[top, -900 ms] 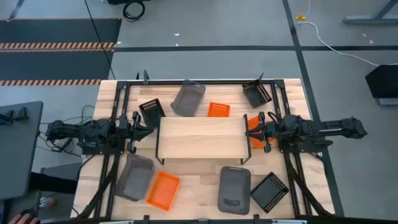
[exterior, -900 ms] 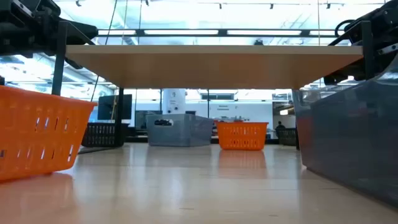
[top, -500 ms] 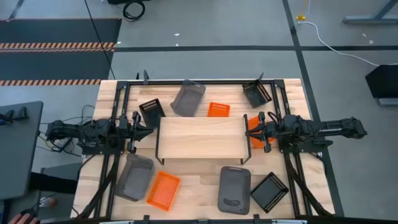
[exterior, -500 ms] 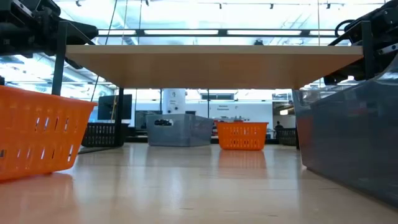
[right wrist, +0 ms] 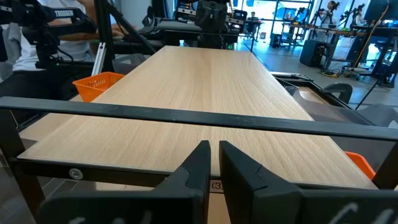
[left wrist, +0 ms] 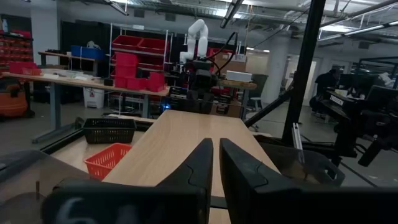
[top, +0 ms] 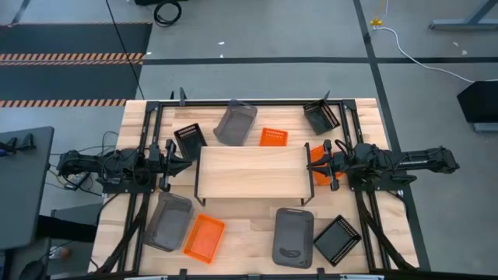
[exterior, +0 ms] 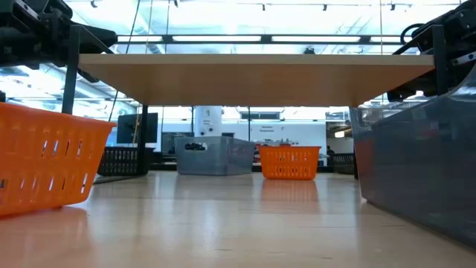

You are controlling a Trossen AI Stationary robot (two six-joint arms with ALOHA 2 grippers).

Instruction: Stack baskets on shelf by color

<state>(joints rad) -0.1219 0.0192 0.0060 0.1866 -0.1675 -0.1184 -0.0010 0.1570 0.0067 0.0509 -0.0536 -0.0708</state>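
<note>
Nothing stacked yet: shelf (top: 250, 171) bare mid-tabletop, baskets (top: 204, 237) scattered around it, left gripper (top: 180, 164) and right gripper (top: 317, 164) both clenched empty at its ends; next, open on 1 basket.

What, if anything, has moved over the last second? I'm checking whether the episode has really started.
Nothing visibly changed. The left gripper and right gripper wait at the two ends of the shelf, fingers shut and holding nothing. The baskets lie where they were, and the shelf top carries none.
</note>
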